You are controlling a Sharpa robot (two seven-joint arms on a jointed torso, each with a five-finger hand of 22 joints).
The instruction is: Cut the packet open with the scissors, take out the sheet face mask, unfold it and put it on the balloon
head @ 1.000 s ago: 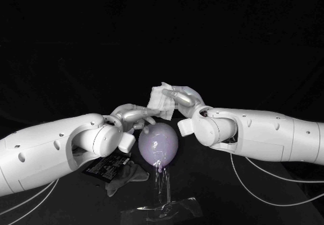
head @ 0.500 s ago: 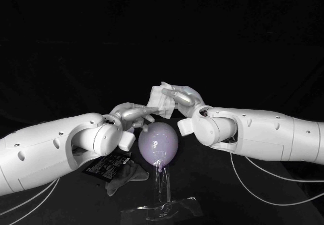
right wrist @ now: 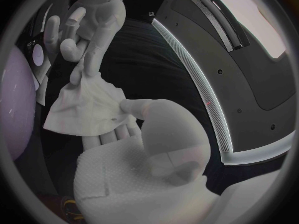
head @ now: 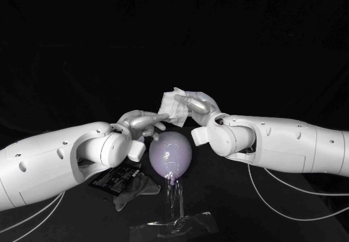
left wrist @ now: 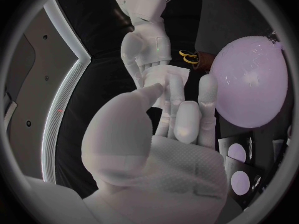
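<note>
The white sheet mask, still folded, hangs in the air above the pale purple balloon. My right hand holds the mask from the right, between thumb and fingers. From the left, my left hand reaches its fingertips to the mask's lower edge; in the left wrist view its thumb and fingers pinch the mask. The balloon stands upright between my two wrists. The dark packet lies flat on the table under my left forearm. Yellow-handled scissors lie on the table beyond the balloon.
The balloon sits on a clear stand near the table's front edge. A dark crumpled piece lies beside the packet. White cables trail under my right arm.
My left hand's fingertips have drawn back slightly to the left along the mask's lower edge. The right hand, mask and balloon have stayed put.
</note>
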